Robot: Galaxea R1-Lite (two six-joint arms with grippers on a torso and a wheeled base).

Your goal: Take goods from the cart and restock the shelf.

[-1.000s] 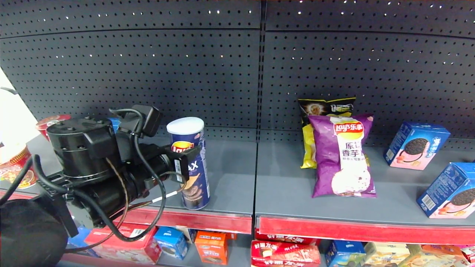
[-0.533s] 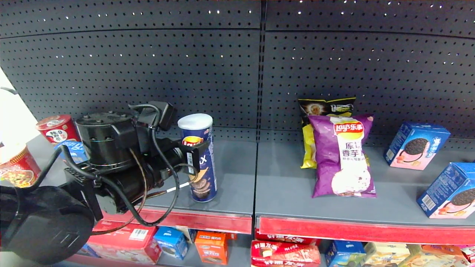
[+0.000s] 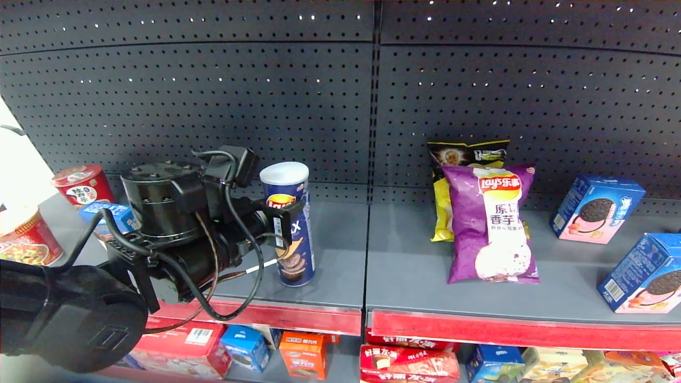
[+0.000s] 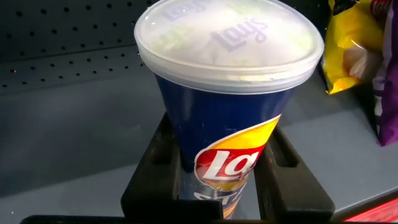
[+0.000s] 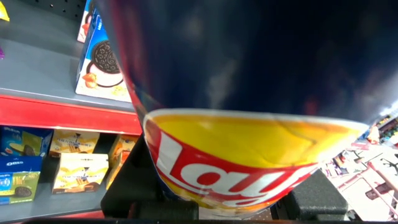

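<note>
The left gripper (image 3: 283,221) clamps the upright blue cylindrical chip can with white plastic lid (image 3: 296,254) mid-body, apparently for square seating on the grey metal shelf (image 3: 340,255), while the right gripper (image 5: 217,202) grips a second blue chip can (image 5: 249,146).

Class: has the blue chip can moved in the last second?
Yes. The chip can, in the left gripper, has shifted rightward and deeper, closer to the shelf's centre seam.
</note>
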